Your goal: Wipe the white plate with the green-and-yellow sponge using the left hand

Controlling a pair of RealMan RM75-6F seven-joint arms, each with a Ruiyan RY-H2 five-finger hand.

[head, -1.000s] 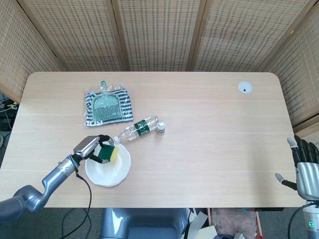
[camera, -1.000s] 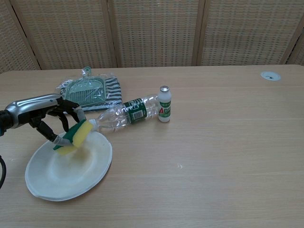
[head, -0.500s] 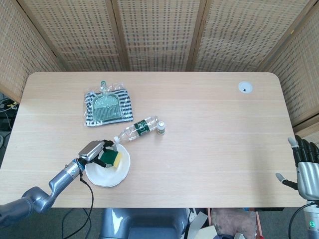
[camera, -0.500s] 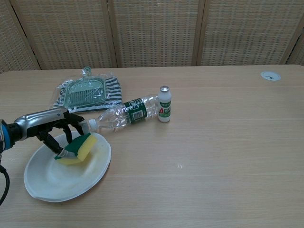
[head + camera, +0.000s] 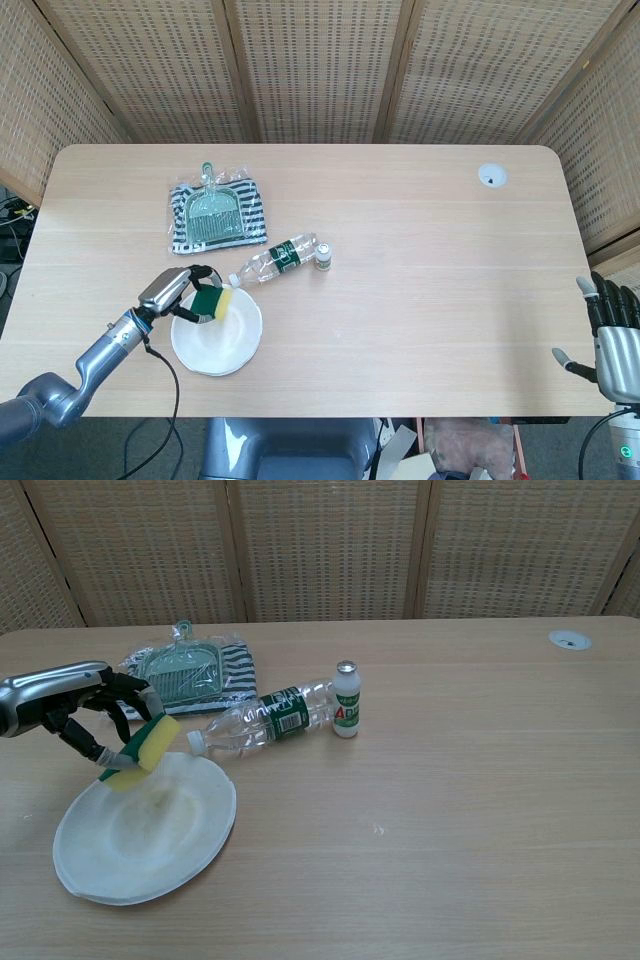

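The left robot hand (image 5: 75,712), gripping the sponge (image 5: 140,750), has swept back to the plate (image 5: 140,830)'s far rim, mid-wipe

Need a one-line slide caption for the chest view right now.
Left robot hand holds the green-and-yellow sponge at the far rim of the white plate, beside a toppled water bottle.

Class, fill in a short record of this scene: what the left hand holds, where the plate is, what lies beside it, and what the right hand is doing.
left hand: holds the sponge tilted at the plate's far rim
plate: white, flat on the table
beside plate: clear bottle lying on its side, small white bottle upright
behind: green dustpan on striped cloth
right hand: empty, at the table's edge
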